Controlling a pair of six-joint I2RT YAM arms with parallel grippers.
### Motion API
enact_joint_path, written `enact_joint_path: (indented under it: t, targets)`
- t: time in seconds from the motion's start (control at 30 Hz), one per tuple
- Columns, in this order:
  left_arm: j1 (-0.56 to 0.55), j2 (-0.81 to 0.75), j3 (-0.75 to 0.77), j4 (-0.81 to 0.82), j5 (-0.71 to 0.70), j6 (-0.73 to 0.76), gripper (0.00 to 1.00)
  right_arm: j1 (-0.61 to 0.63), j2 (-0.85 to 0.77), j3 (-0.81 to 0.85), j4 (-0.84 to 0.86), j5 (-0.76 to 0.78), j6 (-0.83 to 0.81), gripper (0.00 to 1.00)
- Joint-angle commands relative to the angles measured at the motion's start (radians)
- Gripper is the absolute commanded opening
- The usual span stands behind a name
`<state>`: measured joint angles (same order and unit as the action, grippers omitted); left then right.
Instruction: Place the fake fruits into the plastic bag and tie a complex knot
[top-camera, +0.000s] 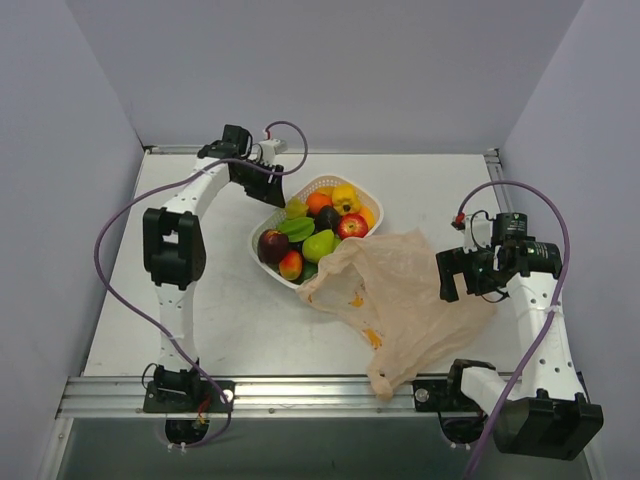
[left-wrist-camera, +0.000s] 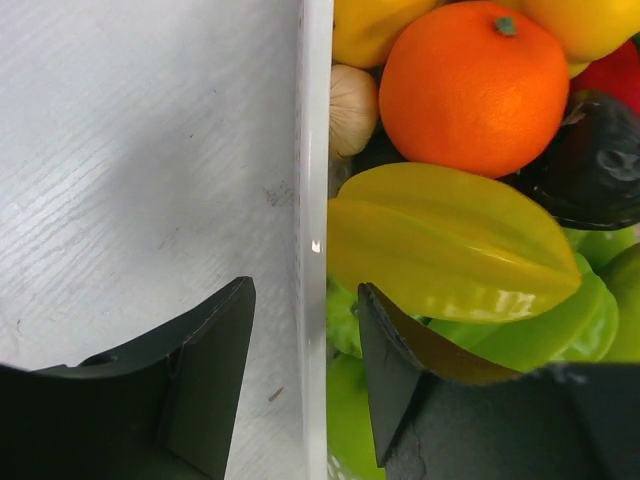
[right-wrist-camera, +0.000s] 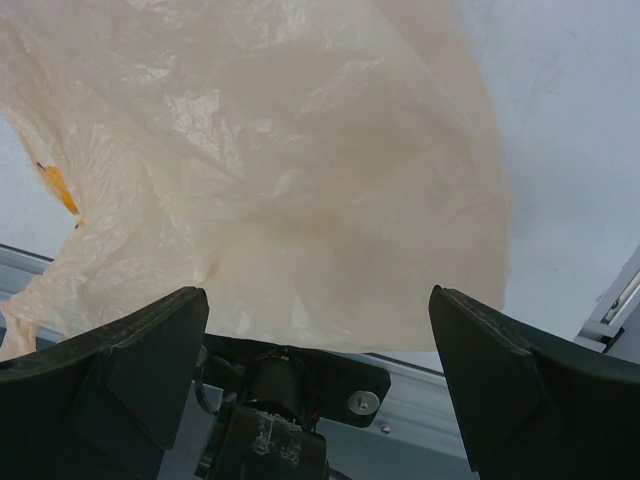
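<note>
Left wrist view: left fingers (left-wrist-camera: 210, 370) partly open and empty astride the basket (left-wrist-camera: 316, 150) rim, beside the fake fruits (left-wrist-camera: 450, 240) inside, likely light and slippery, best pinched across the middle; right fingers (right-wrist-camera: 130, 350) gape empty above the limp plastic bag (right-wrist-camera: 300, 180).

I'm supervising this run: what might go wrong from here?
1. The left claw straddles the rim of the white basket, one finger outside and one beside the yellow star fruit. Closing there would likely pinch the rim and drag the basket.
2. The plastic bag lies collapsed on the table. The open right claw hovers over it holding nothing, so a fruit may land on it, not inside.
</note>
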<state>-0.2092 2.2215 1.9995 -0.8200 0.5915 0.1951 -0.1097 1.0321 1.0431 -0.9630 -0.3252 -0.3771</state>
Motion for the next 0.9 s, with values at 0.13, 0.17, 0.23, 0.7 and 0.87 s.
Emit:
enact_joint_path:
  t: [0.13, 0.17, 0.23, 0.7, 0.87]
  targets:
    - [-0.025, 0.056, 0.008, -0.008, -0.102, 0.035, 0.45, 0.002, 0.005, -0.003, -0.045, 0.017, -0.022, 1.00]
    - [-0.024, 0.058, 0.010, -0.010, -0.107, 0.035, 0.42, 0.002, 0.003, -0.003, -0.045, 0.018, -0.022, 1.00]
    - [-0.022, 0.049, 0.002, -0.010, -0.136, 0.038, 0.32, 0.004, 0.005, 0.000, -0.045, 0.006, -0.022, 1.00]
    - [0.172, -0.271, -0.431, 0.076, -0.174, -0.082, 0.00, 0.183, 0.019, -0.008, 0.176, 0.026, 0.147, 0.83]
    - [0.260, -0.362, -0.587, 0.091, -0.182, -0.063, 0.00, 0.427, 0.006, -0.028, 0.253, 0.081, 0.187, 0.76]
